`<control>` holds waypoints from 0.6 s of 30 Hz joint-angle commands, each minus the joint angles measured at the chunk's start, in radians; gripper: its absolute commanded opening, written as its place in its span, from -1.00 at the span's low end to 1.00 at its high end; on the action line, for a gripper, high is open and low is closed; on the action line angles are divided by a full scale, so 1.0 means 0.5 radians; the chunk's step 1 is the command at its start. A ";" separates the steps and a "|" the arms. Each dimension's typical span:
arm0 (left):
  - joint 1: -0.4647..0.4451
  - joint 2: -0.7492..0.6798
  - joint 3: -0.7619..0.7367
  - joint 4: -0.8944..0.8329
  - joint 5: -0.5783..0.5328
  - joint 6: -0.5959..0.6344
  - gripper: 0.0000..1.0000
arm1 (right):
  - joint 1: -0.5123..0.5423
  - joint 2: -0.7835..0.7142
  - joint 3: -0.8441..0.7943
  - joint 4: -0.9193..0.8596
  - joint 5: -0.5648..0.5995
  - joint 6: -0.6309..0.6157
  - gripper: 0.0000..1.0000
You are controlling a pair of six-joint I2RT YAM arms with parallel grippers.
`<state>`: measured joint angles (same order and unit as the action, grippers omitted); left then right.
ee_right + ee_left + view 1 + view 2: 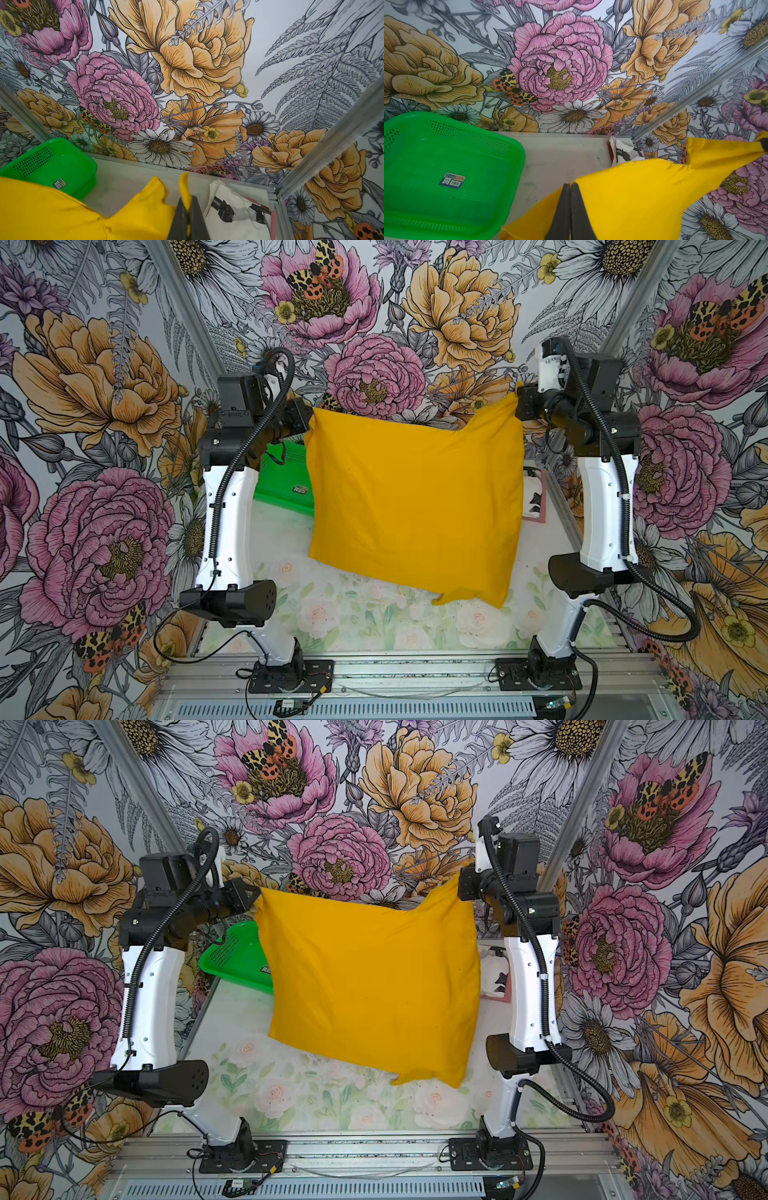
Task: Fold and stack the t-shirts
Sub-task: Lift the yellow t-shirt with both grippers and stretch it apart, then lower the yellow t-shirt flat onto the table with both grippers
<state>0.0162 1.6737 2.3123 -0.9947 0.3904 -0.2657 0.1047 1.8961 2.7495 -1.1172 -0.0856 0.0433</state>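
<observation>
Okay, far left first. Left gripper (570,187) is raised over the far left of the table (353,614), jaws pressed together on the top left corner of the yellow shirt (415,506). The left wrist view shows cloth pinched between the fingers.

Basket (477,149), green mesh, sits on the table at the far left, just below that gripper, with a small sticker (452,180) on its floor. In both top views the yellow shirt's left edge covers the basket's right part.

Yellow shirt hangs spread between the two grippers and fills the middle of the scene. Its top edge sags toward the middle, with a notch near the right end. The face is plain with few wrinkles. The bottom edge hangs slanted, its right corner nearest the near side, with a small flap just beside that corner. Cannot tell whether the bottom edge touches the table.

Right gripper (187,202) is raised at the far right, jaws closed on the yellow shirt's top right corner. A tip of yellow cloth pokes out past the fingers.

White shirt (232,209), with black markings, lies on the table in the far right corner, below the right gripper. It sits on the pink shirt (273,220), which shows only an edge. In both top views these two are mostly hidden behind the yellow shirt and the right arm. Both are well apart from the basket.
</observation>
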 commanded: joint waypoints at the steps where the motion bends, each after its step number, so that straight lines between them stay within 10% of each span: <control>1: 0.103 -0.219 0.147 0.086 0.119 -0.084 -1.00 | -0.027 -0.331 0.172 0.315 -0.105 0.057 -1.00; 9: 0.191 -0.700 -0.300 0.093 0.149 -0.038 -1.00 | -0.029 -0.740 -0.059 0.370 -0.210 0.059 -1.00; 18: 0.147 -1.531 -1.732 0.319 0.173 -0.067 -1.00 | -0.018 -1.967 -2.211 0.504 -0.164 0.357 -1.00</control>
<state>0.0994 0.9665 1.5993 -0.8688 0.4603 -0.2878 0.0967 0.9779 1.8748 -0.8356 -0.1921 0.1467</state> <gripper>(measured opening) 0.050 0.053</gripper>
